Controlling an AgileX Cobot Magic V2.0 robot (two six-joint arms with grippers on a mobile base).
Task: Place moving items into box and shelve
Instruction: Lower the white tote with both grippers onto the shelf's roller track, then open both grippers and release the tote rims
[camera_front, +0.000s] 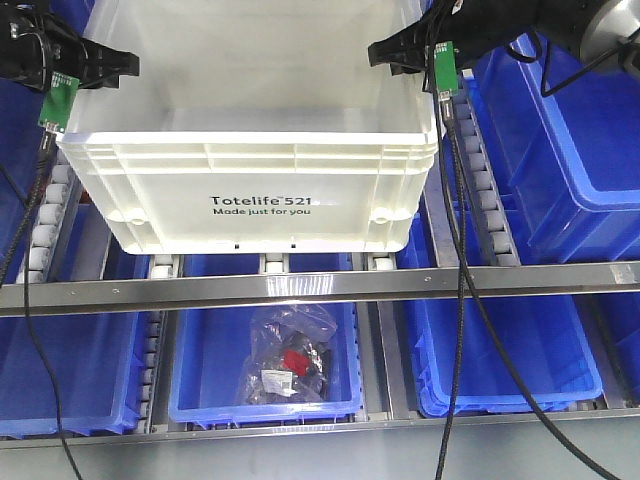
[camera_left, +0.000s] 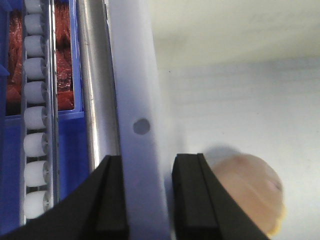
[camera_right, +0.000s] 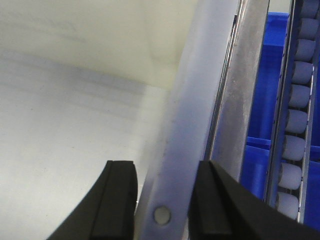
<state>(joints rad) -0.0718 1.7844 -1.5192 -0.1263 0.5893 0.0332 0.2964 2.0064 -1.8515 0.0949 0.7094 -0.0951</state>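
Observation:
The white box (camera_front: 260, 160), printed "Totelife 521", is held over the shelf's roller tracks above the metal rail. My left gripper (camera_front: 100, 62) is shut on its left rim (camera_left: 135, 75), one finger outside and one inside the wall (camera_left: 147, 200). My right gripper (camera_front: 395, 52) is shut on the right rim (camera_right: 200, 90) in the same way (camera_right: 165, 200). One moving item, a blurred cream-tan bun (camera_left: 250, 192), lies on the box floor just beside the left gripper's inner finger. The rest of the box floor in the wrist views looks bare.
A metal rail (camera_front: 320, 283) crosses in front below the box. Roller tracks (camera_front: 480, 180) flank it. Blue bins sit to the right (camera_front: 570, 150) and on the lower level, one holding a plastic bag with a red part (camera_front: 290, 360). Black cables (camera_front: 455, 300) hang from the right arm.

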